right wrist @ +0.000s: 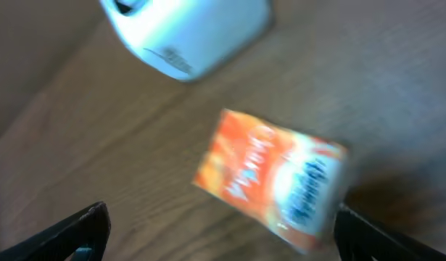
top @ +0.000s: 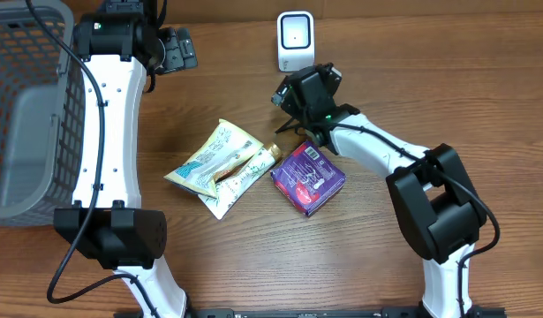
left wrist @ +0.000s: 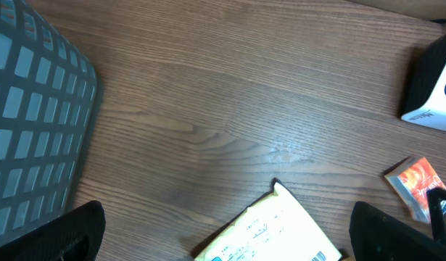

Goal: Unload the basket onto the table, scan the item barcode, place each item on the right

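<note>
The right pincer (right wrist: 221, 221) is seen spread wide, with nothing pinched between its fingers (right wrist: 70, 232). An orange packet (right wrist: 270, 174) is found lying on the wooden table (right wrist: 397, 65), just ahead of this pincer and within the span of its two fingers, nearer the right-hand one. Whether it is touched cannot be told, since the view is blurred. The white scanner (right wrist: 186, 29) is placed beyond the packet, farther ahead of the pincer and a little to its left. The left pincer (left wrist: 226, 217) is likewise held wide apart and empty. A pale yellow pouch (left wrist: 281, 232) is seen beneath it, between its fingers, with one corner pointed forward. A grey mesh basket (left wrist: 34, 123) is located off to the left of this pincer, while the scanner and the orange packet are seen well off to its right. In the overhead view a purple box (top: 308, 177) is shown lying behind the right pincer, just beside a white tube.
</note>
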Robot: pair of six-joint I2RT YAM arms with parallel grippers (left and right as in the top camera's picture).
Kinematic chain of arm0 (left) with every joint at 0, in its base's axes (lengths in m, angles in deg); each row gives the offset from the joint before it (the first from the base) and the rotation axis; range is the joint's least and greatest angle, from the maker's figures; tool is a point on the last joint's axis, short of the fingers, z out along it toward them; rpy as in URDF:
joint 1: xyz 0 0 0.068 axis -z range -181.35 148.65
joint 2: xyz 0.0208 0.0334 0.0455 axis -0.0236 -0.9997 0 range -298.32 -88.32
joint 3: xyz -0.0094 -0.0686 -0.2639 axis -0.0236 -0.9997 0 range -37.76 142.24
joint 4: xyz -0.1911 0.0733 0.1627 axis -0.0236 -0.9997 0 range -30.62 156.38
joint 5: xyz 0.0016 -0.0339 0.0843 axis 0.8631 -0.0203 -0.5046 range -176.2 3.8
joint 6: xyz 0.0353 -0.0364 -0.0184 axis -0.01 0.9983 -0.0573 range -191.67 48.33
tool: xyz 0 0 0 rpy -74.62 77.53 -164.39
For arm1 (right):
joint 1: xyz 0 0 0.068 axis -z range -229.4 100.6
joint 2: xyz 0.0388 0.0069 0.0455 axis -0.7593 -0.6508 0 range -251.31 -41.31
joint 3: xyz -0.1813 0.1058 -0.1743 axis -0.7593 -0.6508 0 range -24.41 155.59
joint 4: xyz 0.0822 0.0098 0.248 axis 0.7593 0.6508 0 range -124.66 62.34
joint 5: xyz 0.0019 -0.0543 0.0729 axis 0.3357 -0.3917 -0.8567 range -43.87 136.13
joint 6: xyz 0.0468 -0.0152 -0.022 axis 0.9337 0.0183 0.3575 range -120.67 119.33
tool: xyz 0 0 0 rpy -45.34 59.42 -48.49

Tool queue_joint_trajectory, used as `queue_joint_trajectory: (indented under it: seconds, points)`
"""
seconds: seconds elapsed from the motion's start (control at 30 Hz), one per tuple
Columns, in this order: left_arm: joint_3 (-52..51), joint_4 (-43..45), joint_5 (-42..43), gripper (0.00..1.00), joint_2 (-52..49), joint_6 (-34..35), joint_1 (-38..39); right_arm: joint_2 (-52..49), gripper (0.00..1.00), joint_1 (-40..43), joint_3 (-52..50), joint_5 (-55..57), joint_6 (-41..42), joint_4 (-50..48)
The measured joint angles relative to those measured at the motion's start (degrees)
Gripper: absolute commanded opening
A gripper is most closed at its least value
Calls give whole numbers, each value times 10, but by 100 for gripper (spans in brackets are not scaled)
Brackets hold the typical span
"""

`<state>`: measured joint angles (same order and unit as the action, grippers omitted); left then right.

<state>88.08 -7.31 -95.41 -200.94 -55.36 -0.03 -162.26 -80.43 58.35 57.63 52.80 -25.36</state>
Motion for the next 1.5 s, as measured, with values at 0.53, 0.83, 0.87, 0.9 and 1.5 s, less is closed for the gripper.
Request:
queue_joint_trajectory:
  seconds: [0.53, 0.83, 0.87, 0.9, 1.5]
  points:
    - [0, 7, 0, 100, 0, 0, 0, -42, 75, -1, 2, 44, -76, -7]
    - [0, 7, 0, 100, 0, 0, 0, -56, 38, -1, 4, 45, -98, 14]
    - [0, 7, 0, 100, 0, 0, 0, -57, 33, -2, 4, 46, -104, 14]
    - [0, 7, 0, 100, 0, 0, 0, -57, 25, -1, 4, 46, -111, 15]
    - [0, 9, 0, 100, 0, 0, 0, -59, 100, -1, 9, 52, -260, 47]
